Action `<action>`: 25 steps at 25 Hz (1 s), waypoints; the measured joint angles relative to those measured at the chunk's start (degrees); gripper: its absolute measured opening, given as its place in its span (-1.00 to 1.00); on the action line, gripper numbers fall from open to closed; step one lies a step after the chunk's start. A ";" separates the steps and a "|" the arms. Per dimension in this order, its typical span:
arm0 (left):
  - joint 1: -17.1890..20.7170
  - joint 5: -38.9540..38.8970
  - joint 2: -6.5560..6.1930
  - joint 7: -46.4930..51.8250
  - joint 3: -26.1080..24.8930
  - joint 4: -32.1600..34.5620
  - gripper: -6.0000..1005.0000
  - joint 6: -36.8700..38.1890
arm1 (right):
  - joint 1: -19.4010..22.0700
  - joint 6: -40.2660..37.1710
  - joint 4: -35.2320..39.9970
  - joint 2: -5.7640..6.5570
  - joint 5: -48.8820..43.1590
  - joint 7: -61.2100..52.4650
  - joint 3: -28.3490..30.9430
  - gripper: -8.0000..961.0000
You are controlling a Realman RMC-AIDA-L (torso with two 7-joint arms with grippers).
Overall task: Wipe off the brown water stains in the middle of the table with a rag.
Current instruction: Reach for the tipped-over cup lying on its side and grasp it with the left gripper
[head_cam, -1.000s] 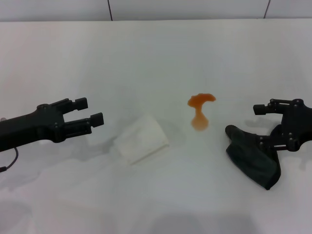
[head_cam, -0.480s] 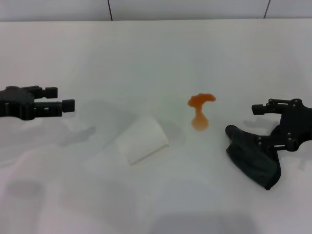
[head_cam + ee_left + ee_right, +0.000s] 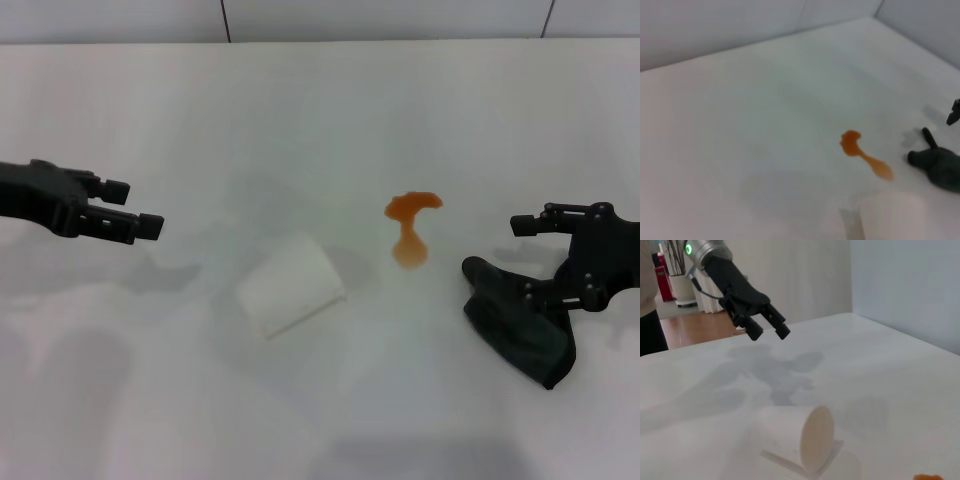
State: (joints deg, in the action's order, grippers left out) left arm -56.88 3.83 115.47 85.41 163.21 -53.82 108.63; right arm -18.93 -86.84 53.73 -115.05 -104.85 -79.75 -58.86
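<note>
The brown water stains (image 3: pixel 408 228) lie as a mushroom-shaped orange puddle in the middle of the white table (image 3: pixel 320 110); they also show in the left wrist view (image 3: pixel 862 152). The dark rag (image 3: pixel 520 322) lies crumpled right of the stain and also shows in the left wrist view (image 3: pixel 940 166). My right gripper (image 3: pixel 526 258) is open at the rag's far edge, its lower finger hanging over the cloth and its upper finger in the air. My left gripper (image 3: pixel 128 208) is open and empty, raised over the table's left side; it also shows in the right wrist view (image 3: pixel 769 332).
A white paper cup (image 3: pixel 291 285) lies on its side between my left gripper and the stain, its mouth seen in the right wrist view (image 3: pixel 815 437). A grey wall runs behind the table's far edge.
My left gripper has drawn back leftward, away from the paper cup, and is still open. The right gripper, rag, cup and stain have hardly moved.
</note>
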 joint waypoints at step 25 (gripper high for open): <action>-13.26 12.83 3.67 -1.07 -0.01 8.87 0.71 -9.22 | -0.18 0.06 -0.40 0.00 0.09 0.04 -0.46 0.72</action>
State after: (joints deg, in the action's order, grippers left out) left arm -70.14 16.65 119.14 84.35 163.20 -44.96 99.41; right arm -19.11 -86.78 53.33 -115.05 -104.76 -79.71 -59.33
